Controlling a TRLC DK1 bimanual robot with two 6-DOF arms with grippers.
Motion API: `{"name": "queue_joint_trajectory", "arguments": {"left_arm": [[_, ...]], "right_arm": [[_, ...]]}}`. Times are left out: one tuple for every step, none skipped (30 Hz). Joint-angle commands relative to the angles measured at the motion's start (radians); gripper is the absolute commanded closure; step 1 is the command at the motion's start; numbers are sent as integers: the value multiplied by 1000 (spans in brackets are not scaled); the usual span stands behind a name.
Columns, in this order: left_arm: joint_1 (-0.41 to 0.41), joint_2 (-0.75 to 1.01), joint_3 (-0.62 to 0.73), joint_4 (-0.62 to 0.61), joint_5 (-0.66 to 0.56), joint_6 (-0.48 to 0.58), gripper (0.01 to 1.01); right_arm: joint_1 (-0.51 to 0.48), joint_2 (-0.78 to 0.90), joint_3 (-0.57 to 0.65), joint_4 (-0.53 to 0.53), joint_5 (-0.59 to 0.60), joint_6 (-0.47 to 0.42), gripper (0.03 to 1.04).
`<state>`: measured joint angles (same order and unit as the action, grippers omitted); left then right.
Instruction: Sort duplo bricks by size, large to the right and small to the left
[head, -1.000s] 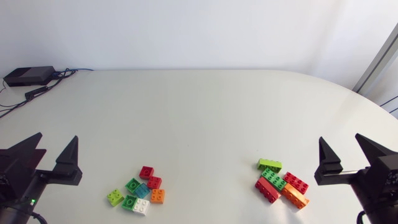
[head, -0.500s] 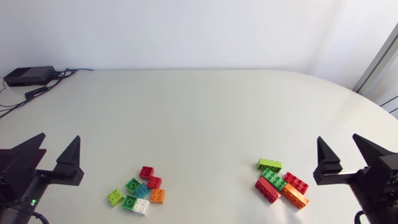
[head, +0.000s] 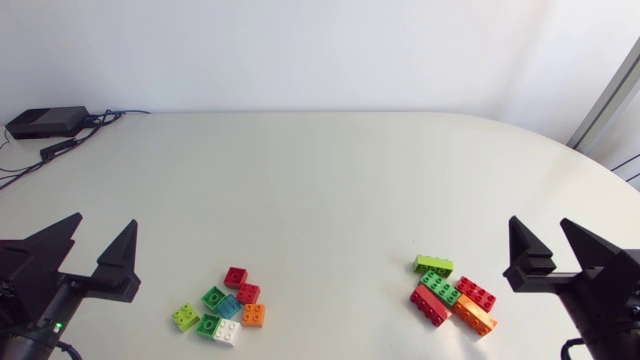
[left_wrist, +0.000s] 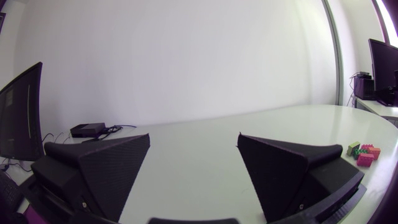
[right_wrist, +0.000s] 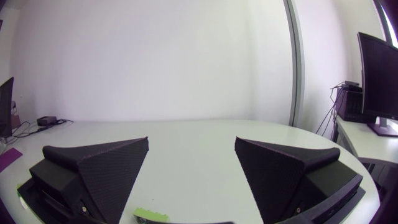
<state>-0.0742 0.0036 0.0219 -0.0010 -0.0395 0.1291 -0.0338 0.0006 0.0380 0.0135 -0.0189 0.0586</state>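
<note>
A cluster of small square bricks lies at the front left: two red (head: 236, 277), two green (head: 213, 298), light blue (head: 230, 306), orange (head: 253, 315), lime (head: 185, 317) and white (head: 227, 331). At the front right sits a pile of long bricks: lime (head: 433, 265), green (head: 439, 287), red (head: 475, 293) and orange (head: 474, 315). My left gripper (head: 105, 222) stands open and empty, left of the small cluster. My right gripper (head: 540, 224) is open and empty, right of the long pile. The left wrist view has its open gripper (left_wrist: 194, 137) and the long pile (left_wrist: 364, 154) far off. Under the right gripper (right_wrist: 191, 141) a lime brick (right_wrist: 151, 215) shows.
A black box (head: 47, 122) with cables sits at the table's back left corner, also seen as the black box (left_wrist: 87, 129) ahead of the left gripper. The white table (head: 320, 190) stretches wide between and beyond the two brick groups.
My left gripper has drifted slightly right and lower in the head view. The right gripper has edged a little to the left. The bricks have not moved.
</note>
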Motion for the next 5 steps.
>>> {"name": "queue_joint_trajectory", "arguments": {"left_arm": [[-6, -13, -22, 1, 6, -28, 44], [-6, -13, -22, 1, 6, -28, 44], [-6, -13, -22, 2, 6, -28, 44], [-6, -13, -22, 1, 6, -28, 44], [-6, -13, -22, 1, 6, -28, 44]], "right_arm": [[8, -7, -39, -17, 4, 84, 66], [8, -5, -39, -17, 4, 83, 66], [8, -5, -39, -17, 5, 81, 66], [8, -7, -39, -17, 5, 80, 66], [8, -5, -39, -17, 5, 81, 66]]}}
